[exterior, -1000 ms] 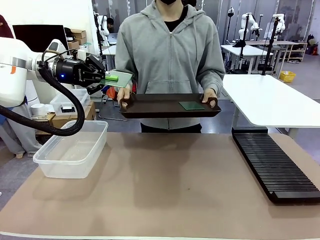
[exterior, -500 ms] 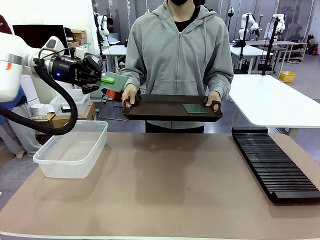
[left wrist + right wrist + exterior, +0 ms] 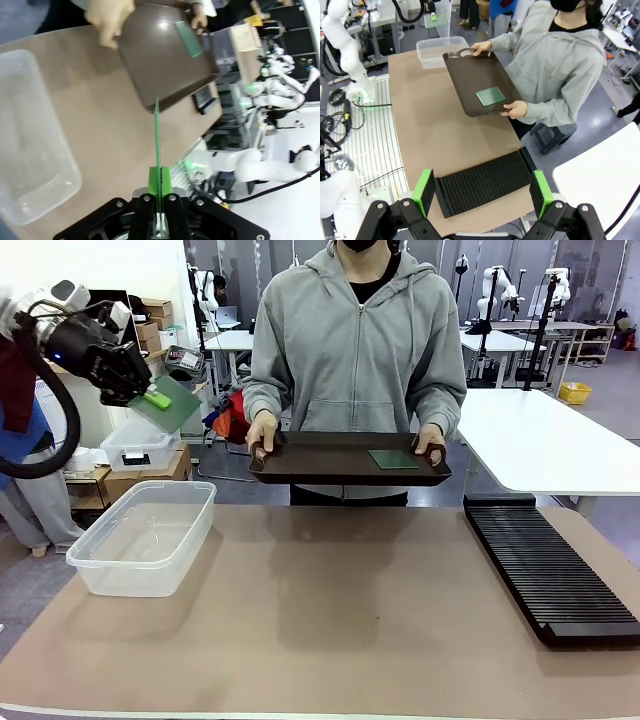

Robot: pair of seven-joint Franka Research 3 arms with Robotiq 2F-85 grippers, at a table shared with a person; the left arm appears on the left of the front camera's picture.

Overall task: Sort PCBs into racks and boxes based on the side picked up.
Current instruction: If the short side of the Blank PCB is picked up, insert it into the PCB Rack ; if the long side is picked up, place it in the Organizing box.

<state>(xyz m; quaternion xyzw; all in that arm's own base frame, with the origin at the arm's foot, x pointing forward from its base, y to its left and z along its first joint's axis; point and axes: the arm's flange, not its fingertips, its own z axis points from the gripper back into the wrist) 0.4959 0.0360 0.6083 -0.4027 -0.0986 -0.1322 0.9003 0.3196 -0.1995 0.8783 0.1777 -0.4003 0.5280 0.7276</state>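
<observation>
- Clear tub (image 3: 150, 540) sits on tabletop (image 3: 330, 620), robot's left side; its bottom looks bare.
- Dark brown tray (image 3: 320, 466) is held level above tabletop's far edge, a person's hand (image 3: 262, 433) gripping each short end.
- Tray PCB (image 3: 393, 459) lies flat in the tray, toward robot's right end, near the thumb there.
- Black slotted rack (image 3: 550, 565) lies along robot's right side of tabletop, well apart from tub; slots look bare in front & right wrist views.
- Left tool (image 3: 143, 392) is pressed together on held PCB (image 3: 172, 405), up in the air above & behind the tub, board tilted.
- Left wrist view: held PCB (image 3: 157, 140) is edge-on, pinched betw. the green pads; tub (image 3: 30, 150) & tray (image 3: 155, 65) are below it.
- Right tool (image 3: 482, 192) is spread wide, pinching nothing, high over the rack (image 3: 485, 181).
- Small clear lidded bin (image 3: 140, 447) sits on cartons behind the tub, off the tabletop.
- Front view: tray & person are betw. left tool's side and rack's side.
- Count: 2 PCBs, 1 tub, 1 rack, 1 tray, 1 small bin.
</observation>
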